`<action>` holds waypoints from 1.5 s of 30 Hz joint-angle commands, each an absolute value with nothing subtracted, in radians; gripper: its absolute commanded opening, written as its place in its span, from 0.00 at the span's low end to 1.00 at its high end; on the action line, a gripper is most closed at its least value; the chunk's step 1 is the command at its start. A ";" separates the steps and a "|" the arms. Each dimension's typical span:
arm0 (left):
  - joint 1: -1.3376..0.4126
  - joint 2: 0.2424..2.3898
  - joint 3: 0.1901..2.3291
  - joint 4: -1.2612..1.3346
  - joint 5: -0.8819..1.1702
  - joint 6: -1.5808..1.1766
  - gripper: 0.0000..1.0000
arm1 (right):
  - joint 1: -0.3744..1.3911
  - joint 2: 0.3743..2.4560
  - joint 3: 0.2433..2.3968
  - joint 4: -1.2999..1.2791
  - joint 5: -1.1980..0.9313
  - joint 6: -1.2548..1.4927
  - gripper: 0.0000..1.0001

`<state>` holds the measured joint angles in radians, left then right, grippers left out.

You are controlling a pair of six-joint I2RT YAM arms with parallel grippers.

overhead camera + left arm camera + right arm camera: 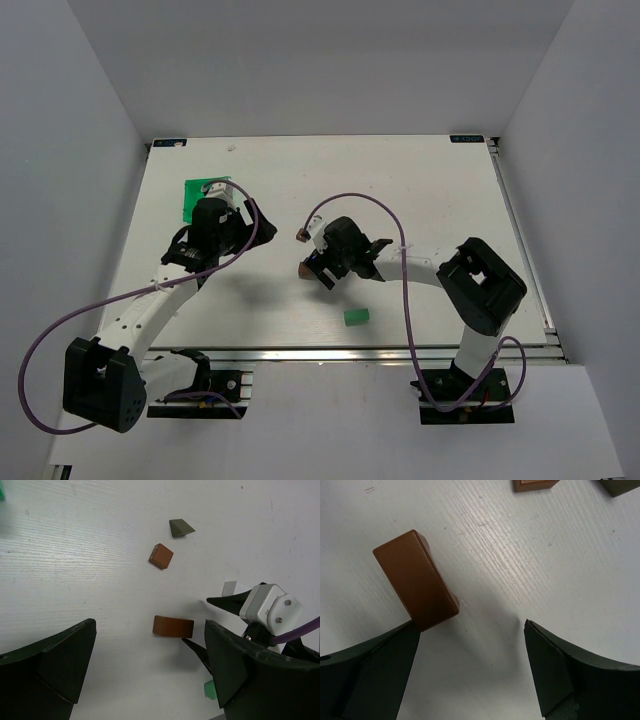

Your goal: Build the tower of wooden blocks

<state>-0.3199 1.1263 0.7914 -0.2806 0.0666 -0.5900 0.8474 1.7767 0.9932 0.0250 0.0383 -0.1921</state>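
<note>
Wood block tower, unbuilt, pieces apart in top view: brown oblong (307,270) and brown cube (300,236) at the middle of the desk (430,190), green block (356,316) by the near edge. Left wrist view: left gripper (145,670) spread wide, empty, brown oblong ahead of it. Right wrist view: right gripper (471,627) spread wide, gripping nothing, brown oblong lying at its left fingertip.

You have a white table (420,200) in front of you, its surface finely grained, boxed in by plain white walls (60,150) on three sides. A green plastic bin (196,196) sits in the far left part of the table, partly hidden from above. Small teal tags (168,143) mark the two far corners. A metal rail (330,353) runs along the near edge. A tiny white speck (229,147) lies by the far edge.
</note>
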 commanded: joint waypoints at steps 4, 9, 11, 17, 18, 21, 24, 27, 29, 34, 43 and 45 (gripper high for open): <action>-0.316 1.114 0.795 -0.282 0.058 -0.569 0.98 | 0.847 1.669 0.961 0.054 -0.054 -0.262 0.89; -0.316 1.106 0.788 -0.270 0.078 -0.560 0.98 | 0.816 1.549 0.936 -0.042 -0.005 -0.327 0.89; -0.319 1.109 0.788 -0.273 0.081 -0.552 0.98 | 0.779 1.536 0.931 -0.080 -0.003 -0.368 0.90; -0.331 1.121 0.785 -0.267 0.081 -0.522 0.98 | 0.660 1.563 0.925 -0.169 -0.034 -0.491 0.89; -0.331 1.124 0.785 -0.264 0.084 -0.515 0.98 | 0.646 1.572 0.934 -0.176 -0.044 -0.527 0.89; -0.331 1.131 0.787 -0.259 0.098 -0.505 0.98 | 0.595 1.614 0.963 -0.198 -0.090 -0.590 0.89; -0.330 1.134 0.787 -0.256 0.100 -0.499 0.98 | 0.549 1.649 1.000 -0.192 -0.168 -0.626 0.89; -0.330 1.140 0.788 -0.255 0.097 -0.494 0.98 | 0.532 1.687 1.032 -0.205 -0.199 -0.641 0.89; -0.330 1.143 0.792 -0.259 0.097 -0.491 0.98 | 0.519 1.715 1.060 -0.221 -0.206 -0.641 0.85; -0.328 1.149 0.790 -0.253 0.095 -0.486 0.98 | 0.495 1.740 1.072 -0.221 -0.238 -0.634 0.49; -0.327 1.152 0.787 -0.252 0.101 -0.486 0.98 | 0.477 1.735 1.094 -0.281 -0.276 -0.640 0.19; -0.327 1.147 0.782 -0.250 0.100 -0.485 0.98 | 0.485 1.732 1.120 -0.302 -0.291 -0.641 0.17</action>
<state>-0.3248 1.1576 0.7914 -0.2672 0.0898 -0.4965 0.4835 1.7344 1.0607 -0.2604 -0.2459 -0.6312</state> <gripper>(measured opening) 0.982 0.404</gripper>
